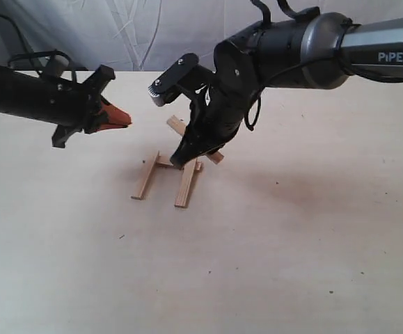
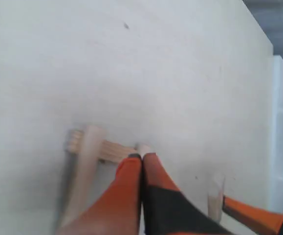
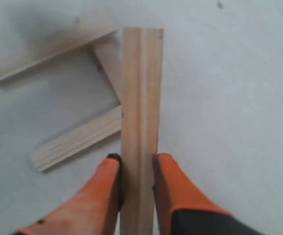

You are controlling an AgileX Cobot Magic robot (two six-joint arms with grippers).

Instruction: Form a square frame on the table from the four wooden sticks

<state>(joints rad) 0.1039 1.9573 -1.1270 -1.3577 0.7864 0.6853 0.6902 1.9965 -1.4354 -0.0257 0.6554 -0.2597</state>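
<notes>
Over the table (image 1: 291,243) my right gripper (image 1: 184,154) (image 3: 136,161) is shut on one wooden stick (image 3: 141,93), holding it by its long edges; the stick's ends stick out at both sides of the fingers (image 1: 176,125). Below it lie three more sticks: two roughly parallel ones (image 1: 145,178) (image 1: 186,184) and a cross stick (image 1: 163,162) joining their far ends. In the right wrist view these are a far stick (image 3: 53,49), a near stick (image 3: 75,139) and the cross stick (image 3: 109,68). My left gripper (image 1: 122,118) (image 2: 141,157) hovers shut and empty, left of the group.
A white cloth backdrop hangs behind the table's far edge (image 1: 131,72). Cables trail at the back left (image 1: 20,59). Tiny dark specks dot the surface. In the left wrist view the blurred sticks (image 2: 85,166) lie just beyond the fingertips.
</notes>
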